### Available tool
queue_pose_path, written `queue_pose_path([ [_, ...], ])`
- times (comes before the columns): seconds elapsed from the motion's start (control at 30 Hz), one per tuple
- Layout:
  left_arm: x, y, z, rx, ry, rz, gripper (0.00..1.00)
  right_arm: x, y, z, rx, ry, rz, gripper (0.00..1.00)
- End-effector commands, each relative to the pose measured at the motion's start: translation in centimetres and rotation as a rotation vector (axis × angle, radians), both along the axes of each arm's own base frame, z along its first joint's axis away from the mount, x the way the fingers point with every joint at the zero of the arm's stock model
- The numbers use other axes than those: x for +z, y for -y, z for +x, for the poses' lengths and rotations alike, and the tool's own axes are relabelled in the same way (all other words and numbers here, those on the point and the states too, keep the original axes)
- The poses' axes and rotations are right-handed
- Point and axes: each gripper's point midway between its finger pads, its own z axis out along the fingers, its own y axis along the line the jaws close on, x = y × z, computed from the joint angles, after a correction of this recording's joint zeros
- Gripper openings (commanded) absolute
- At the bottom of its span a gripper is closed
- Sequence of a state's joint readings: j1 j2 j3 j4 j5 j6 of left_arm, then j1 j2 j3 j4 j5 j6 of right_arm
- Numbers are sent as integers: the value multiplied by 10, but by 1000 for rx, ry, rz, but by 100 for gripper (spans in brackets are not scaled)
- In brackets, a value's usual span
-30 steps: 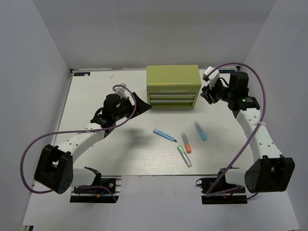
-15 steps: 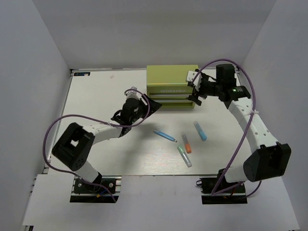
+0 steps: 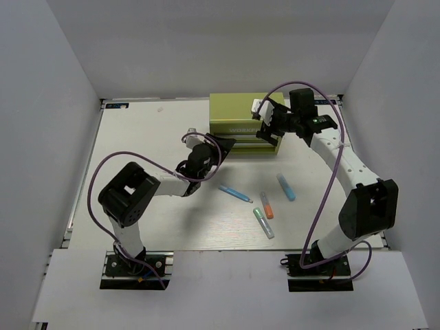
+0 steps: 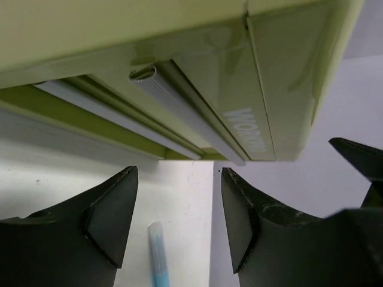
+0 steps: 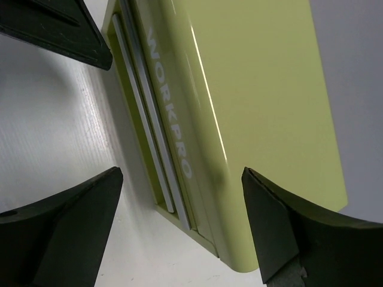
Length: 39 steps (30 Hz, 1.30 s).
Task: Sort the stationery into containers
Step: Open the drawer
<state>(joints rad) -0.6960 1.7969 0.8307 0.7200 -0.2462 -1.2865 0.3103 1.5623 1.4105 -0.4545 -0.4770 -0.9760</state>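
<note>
- Centrally, toward the upper middle of the top view, the olive-green tool chest (image 3: 244, 115) stands at the far edge of the table (image 3: 137, 137). Its front carries the WORKPRO label, and both drawers look pushed in.
- Below the chest, in the lower middle of the frame, the four pieces of stationery lie loose on the table. None of them is in a container.
- The thin blue pen (image 3: 235, 193) lies furthest to the picture's left, and the short light-blue marker (image 3: 286, 186) furthest right.
- The orange-capped marker (image 3: 266, 204) lies between them, with the green-capped marker (image 3: 263, 223) just below it.
- The left gripper (image 3: 225, 146) hovers at the chest's lower left corner. In its wrist view the chest (image 4: 179, 36) fills the top of the frame, and the jaws stand partly apart with nothing between them.
- The right gripper (image 3: 269, 127) hangs in front of the chest's right end. Its wrist view shows the jaws spread wide with the chest (image 5: 251, 89) beyond them, holding nothing.
- Both arms reach inward from the bottom corners, each trailing a purple cable.
</note>
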Motion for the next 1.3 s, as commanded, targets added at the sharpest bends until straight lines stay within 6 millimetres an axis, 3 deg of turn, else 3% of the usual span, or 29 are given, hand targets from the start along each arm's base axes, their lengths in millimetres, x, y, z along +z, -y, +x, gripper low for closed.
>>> queue_pose_path([
  [0.0, 31, 7, 14, 45, 58, -113, 68, 17, -3, 20, -32, 71, 6, 85],
  [0.3, 26, 14, 27, 71, 47, -162, 68, 4, 2, 45, -104, 61, -28, 67],
  [0.63, 28, 25, 32, 67, 48, -230, 63, -7, 7, 50, -115, 52, -63, 63],
  [0.7, 20, 24, 34, 80, 33, -242, 62, -8, 7, 49, -112, 48, -64, 61],
  [0.87, 19, 24, 38, 99, 47, -283, 55, -8, 5, 49, -110, 42, -61, 60],
  [0.97, 11, 25, 37, 111, 38, -286, 55, -9, 6, 50, -110, 37, -64, 60],
  [1.07, 21, 24, 39, 117, 65, -323, 55, -8, 6, 50, -114, 38, -65, 60],
  [1.27, 16, 23, 42, 134, 78, -332, 56, -13, 5, 49, -113, 25, -65, 59],
])
